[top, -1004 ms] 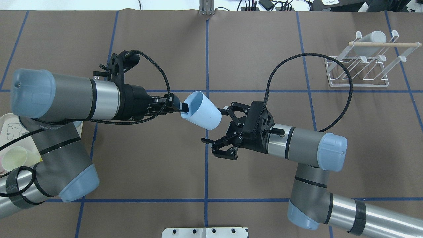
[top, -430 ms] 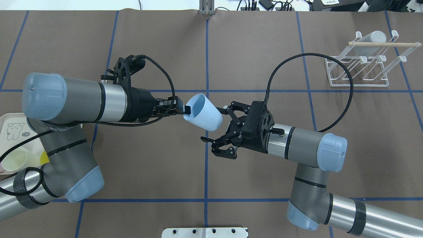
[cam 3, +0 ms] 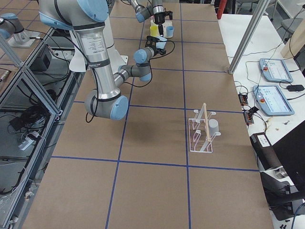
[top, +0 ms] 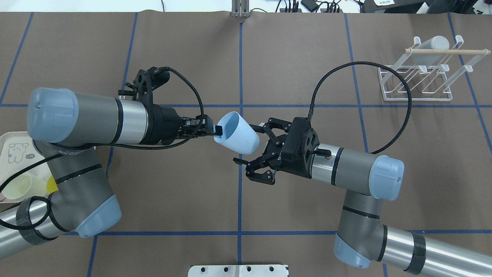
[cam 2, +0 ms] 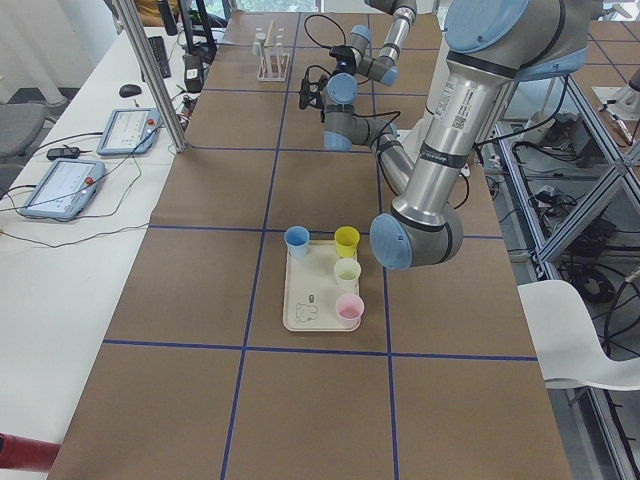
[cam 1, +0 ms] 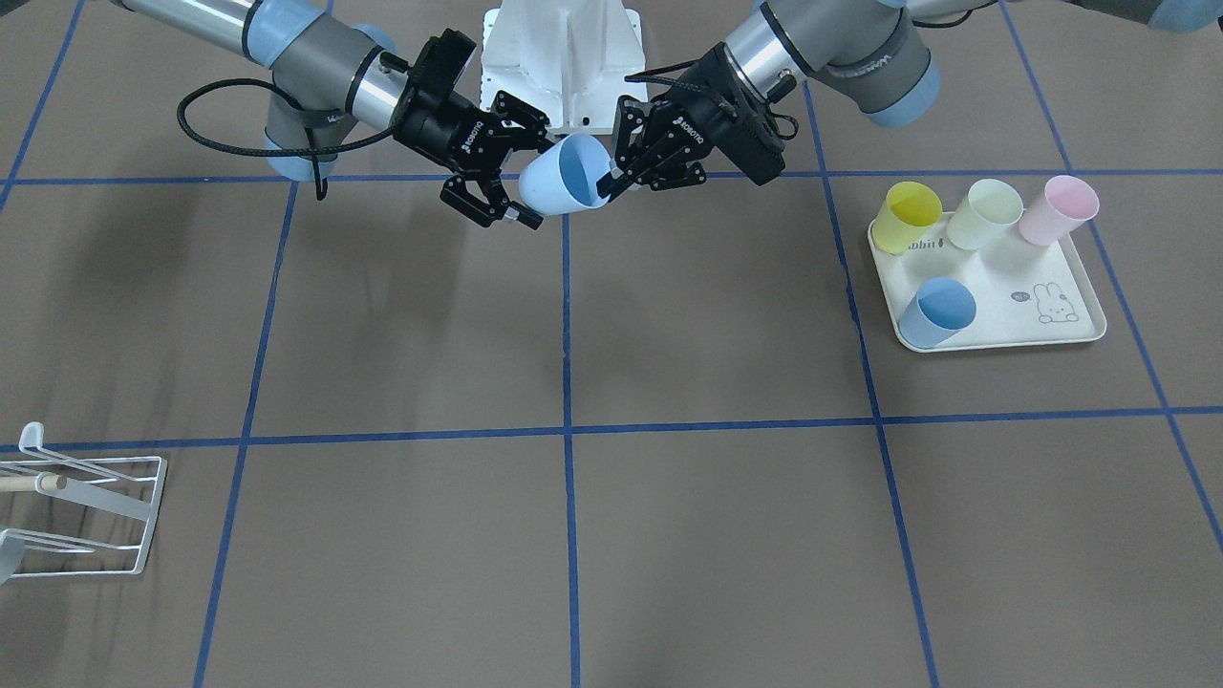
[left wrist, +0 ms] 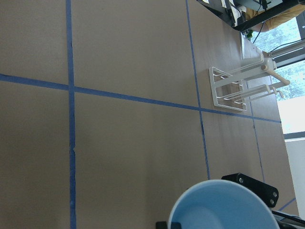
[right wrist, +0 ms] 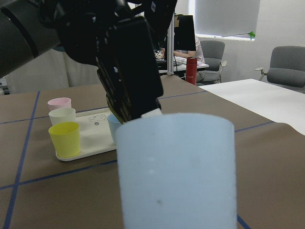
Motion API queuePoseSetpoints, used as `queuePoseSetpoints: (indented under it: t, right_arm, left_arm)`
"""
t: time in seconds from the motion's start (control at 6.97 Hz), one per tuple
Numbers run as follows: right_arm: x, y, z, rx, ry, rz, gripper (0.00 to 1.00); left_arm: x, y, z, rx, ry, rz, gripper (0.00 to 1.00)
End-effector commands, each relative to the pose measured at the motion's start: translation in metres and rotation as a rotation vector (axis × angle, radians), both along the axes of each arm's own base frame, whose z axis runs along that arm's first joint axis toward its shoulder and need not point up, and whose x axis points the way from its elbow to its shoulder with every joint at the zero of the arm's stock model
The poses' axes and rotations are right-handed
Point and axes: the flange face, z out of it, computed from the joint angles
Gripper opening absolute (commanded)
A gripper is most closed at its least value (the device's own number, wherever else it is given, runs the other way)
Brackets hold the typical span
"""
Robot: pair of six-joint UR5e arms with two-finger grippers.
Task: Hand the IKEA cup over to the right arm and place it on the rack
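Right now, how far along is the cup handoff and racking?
Done: the left gripper holds the blue cup by its rim, in the air at mid-table. In hand: the right gripper is open at the cup's base, not yet shut on it. Left: the right closes, the left lets go, and the cup goes onto the rack.

The cup [top: 238, 134] is light blue and tapered. It hangs tipped over the middle of the table [top: 292, 57], its rim pinched by the fingers [top: 209, 124] of the left gripper [top: 217, 130]. The rack [top: 417, 100], white wire with a wooden dowel, stands far right, well apart.
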Motion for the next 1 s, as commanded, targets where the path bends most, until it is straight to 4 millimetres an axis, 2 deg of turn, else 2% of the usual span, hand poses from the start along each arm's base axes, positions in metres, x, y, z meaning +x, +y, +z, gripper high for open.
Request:
queuePoseSetpoints:
  t: [0.0, 0.57, 0.86]
  right_arm:
    - [0.0005, -0.0007, 0.0000, 0.000, 0.000, 0.002, 0.94]
    - [0.0021, -0.0011, -0.0004, 0.002, -0.001, 0.004, 0.91]
    - [0.0026, -0.0018, -0.0004, 0.002, -0.001, 0.005, 0.80]
  left_arm:
    - [0.0004, 0.0019, 0.0022, 0.002, 0.004, 0.003, 0.00]
    - [0.0021, 0.0038, 0.0031, 0.001, 0.003, 0.008, 0.00]
    - [0.0020, 0.0039, 0.0021, 0.004, 0.005, 0.008, 0.00]
